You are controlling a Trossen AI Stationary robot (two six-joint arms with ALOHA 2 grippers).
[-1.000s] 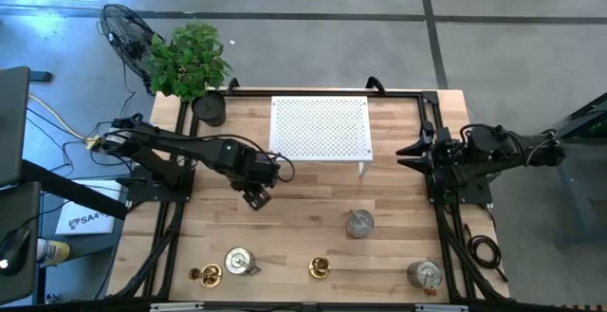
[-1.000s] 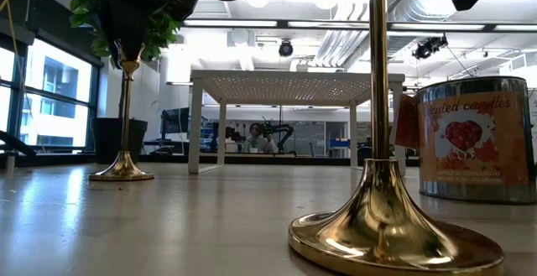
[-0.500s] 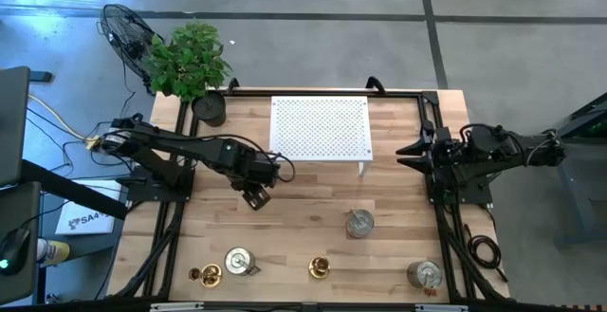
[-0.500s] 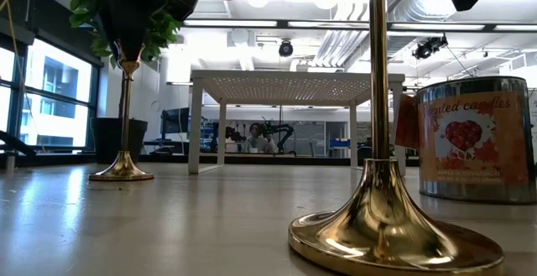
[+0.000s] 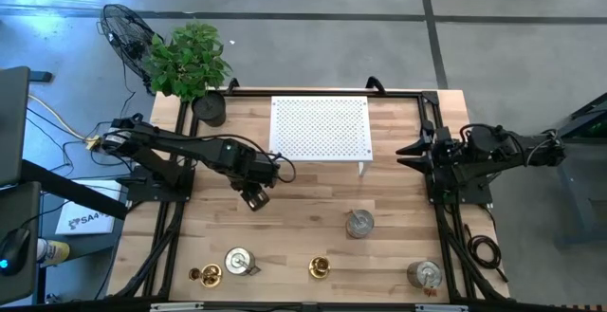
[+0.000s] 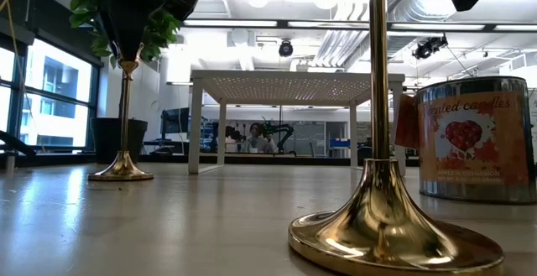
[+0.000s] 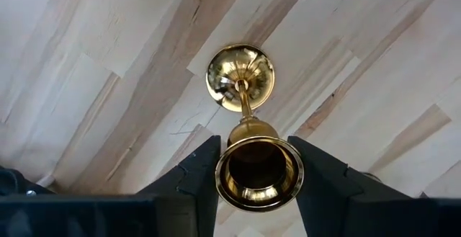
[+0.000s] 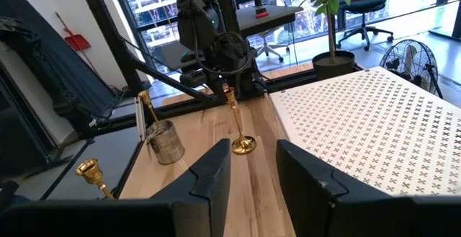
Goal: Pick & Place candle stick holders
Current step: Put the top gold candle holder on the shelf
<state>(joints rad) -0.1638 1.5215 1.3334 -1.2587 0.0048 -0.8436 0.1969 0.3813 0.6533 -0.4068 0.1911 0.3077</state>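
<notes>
The left gripper [image 5: 254, 196] hangs over the middle-left of the light wooden table [image 5: 303, 227], just in front of the white perforated metal stand [image 5: 320, 127]. Its 2 dark fingers [image 7: 189, 179] sit on either side of the cup of a tall shiny gold brass candle stick holder [image 7: 248, 154], which stands upright with its round base [image 7: 240, 77] on the wood. The fingers look pressed against the cup's rim, though whether they truly clamp it cannot be told. In the low view this same holder [image 6: 124, 117] stands at the left with the gripper's dark body over its top.

The right gripper [image 5: 408, 151] waits at the right edge of the table, level with the stand's front edge; its fingers [image 8: 209, 179] stand slightly apart with nothing between them.

Along the near edge, 2 more brass holders are seen from above: 1 at the near left corner [image 5: 206, 275] and 1 near the middle [image 5: 320, 268], the latter filling the foreground of the low view [image 6: 382, 217]. 3 squat silver-grey cylindrical holders stand on the table: 1 beside the left brass piece [image 5: 238, 261], 1 right of centre [image 5: 358, 223] and 1 at the near right corner [image 5: 424, 273]. A black plant pot [image 5: 211, 110] with a leafy green plant [image 5: 188, 59] sits at the far left corner.
</notes>
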